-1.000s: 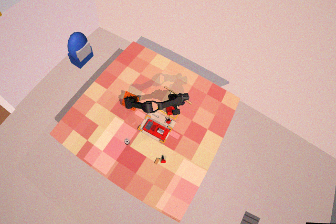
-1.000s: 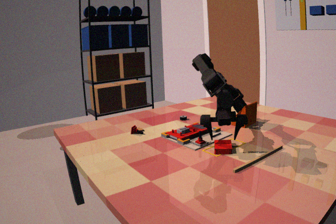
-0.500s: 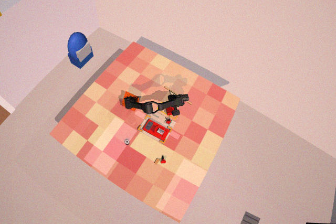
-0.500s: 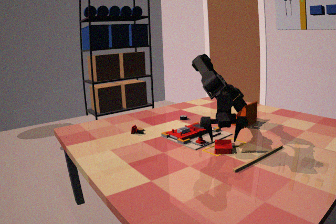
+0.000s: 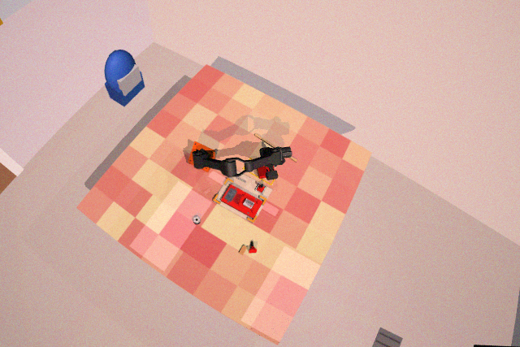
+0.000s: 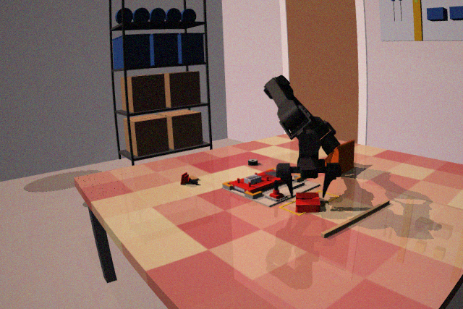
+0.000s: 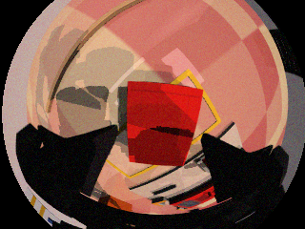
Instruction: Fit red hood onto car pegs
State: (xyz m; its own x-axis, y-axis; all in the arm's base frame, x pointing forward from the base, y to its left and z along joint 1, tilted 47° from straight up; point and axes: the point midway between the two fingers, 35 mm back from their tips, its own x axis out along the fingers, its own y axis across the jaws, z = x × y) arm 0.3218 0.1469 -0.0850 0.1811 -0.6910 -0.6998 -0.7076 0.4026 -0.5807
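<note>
The red hood [image 5: 262, 172] [image 6: 307, 203] [image 7: 162, 107] lies on the table across a yellow outline, roof shape up. My gripper [image 6: 307, 196] [image 7: 161, 134] is open and empty, pointing down, with its fingertips to either side of the hood and slightly above it in the exterior view. The red chassis [image 5: 238, 198] [image 6: 239, 186] sits in the jig with orange corners [image 6: 252, 195] beside the hood. The grey engine block [image 5: 249, 202] [image 6: 252, 179] is on its deck, and short red pegs stand around it. The hood's corner holes cannot be made out.
A red knob-like part [image 5: 260, 187] [image 6: 276, 194] stands between jig and hood. A wooden stick [image 6: 355, 219] lies beyond the hood. An orange plate [image 6: 346, 155] stands at the arm's base. A small wheel [image 5: 196, 219] [image 6: 252, 162] and a small red part [image 5: 252, 249] [image 6: 184, 178] lie past the jig.
</note>
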